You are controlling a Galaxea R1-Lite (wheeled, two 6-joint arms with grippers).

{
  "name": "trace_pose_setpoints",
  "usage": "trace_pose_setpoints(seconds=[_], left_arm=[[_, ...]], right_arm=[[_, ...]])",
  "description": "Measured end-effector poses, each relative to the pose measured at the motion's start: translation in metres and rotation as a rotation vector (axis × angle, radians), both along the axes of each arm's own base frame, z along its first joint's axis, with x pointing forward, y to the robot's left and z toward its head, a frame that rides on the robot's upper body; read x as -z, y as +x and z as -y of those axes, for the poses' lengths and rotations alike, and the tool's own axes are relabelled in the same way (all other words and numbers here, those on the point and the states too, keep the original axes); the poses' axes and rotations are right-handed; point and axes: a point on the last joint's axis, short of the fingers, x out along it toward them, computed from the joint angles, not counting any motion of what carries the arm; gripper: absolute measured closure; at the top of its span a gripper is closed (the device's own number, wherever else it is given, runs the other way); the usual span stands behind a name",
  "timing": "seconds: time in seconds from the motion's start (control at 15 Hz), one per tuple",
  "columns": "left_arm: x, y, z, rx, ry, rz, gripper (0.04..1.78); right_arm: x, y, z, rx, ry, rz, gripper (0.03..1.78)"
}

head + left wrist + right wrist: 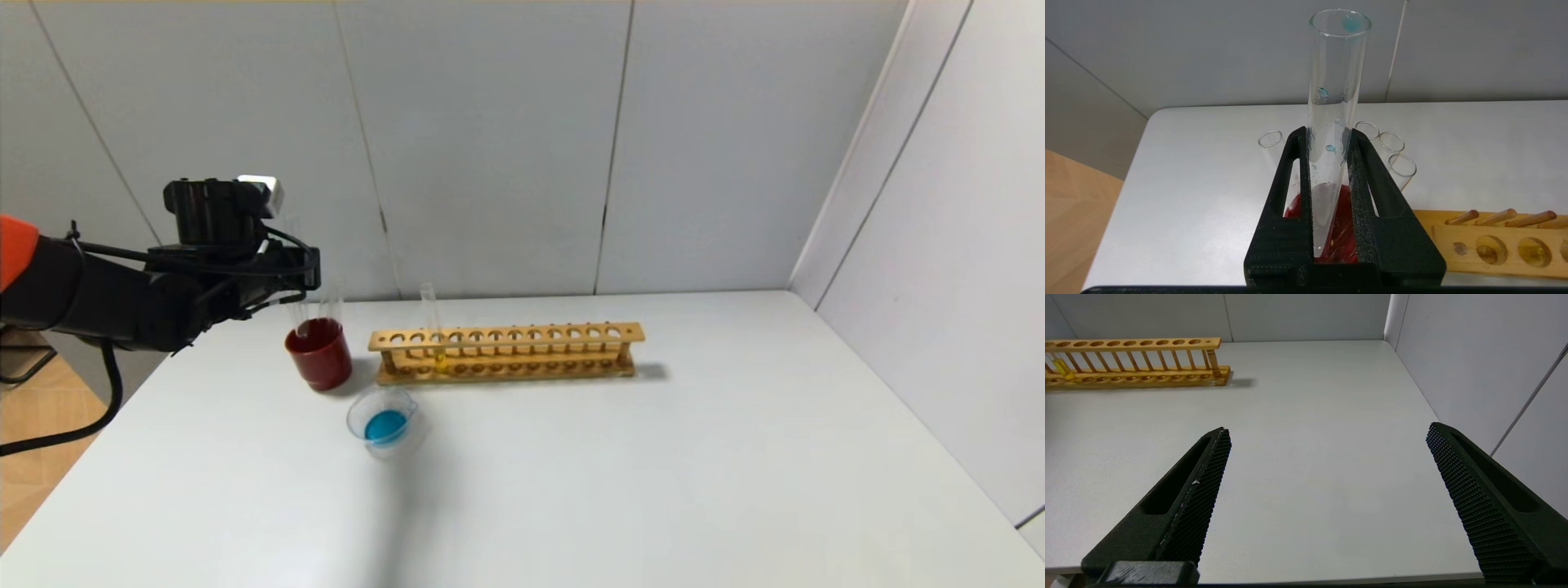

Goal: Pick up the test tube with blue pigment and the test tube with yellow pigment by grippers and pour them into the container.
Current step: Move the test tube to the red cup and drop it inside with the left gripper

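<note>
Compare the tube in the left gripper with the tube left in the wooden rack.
The test tube with blue pigment holds only blue droplets; the test tube with yellow pigment still holds yellow liquid. The first is clamped in the left gripper over the red cup; the second stands in the rack. Both are slim clear glass.

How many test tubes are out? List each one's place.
6: an emptied tube in the left gripper at the red cup, four tubes in that cup, a yellow-liquid tube in the rack. The gripper may hide more.
</note>
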Motion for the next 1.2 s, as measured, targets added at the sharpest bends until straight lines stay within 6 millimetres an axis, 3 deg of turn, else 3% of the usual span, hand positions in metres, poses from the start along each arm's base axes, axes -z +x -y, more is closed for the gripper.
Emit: trace_pose_setpoints(seconds=[0.4,0.87,1.0,1.2], left_arm=[[0.021,0.019,0.001,-0.007,-0.024,-0.010,1.50],[0.030,0.017,0.001,-0.011,-0.032,-0.036,1.46],[0.030,0.015,0.001,-0.011,-0.032,-0.038,1.32],[0.027,0.011,0.001,-0.010,-0.032,-0.036,0.89]], right_arm=[[0.000,0.000,0.000,0.000,0.000,0.000,0.06],[0.000,0.000,0.000,0.000,0.000,0.000,0.06],[0.000,0.000,0.000,0.000,0.000,0.000,0.06],[0.000,0.000,0.000,0.000,0.000,0.000,0.06]])
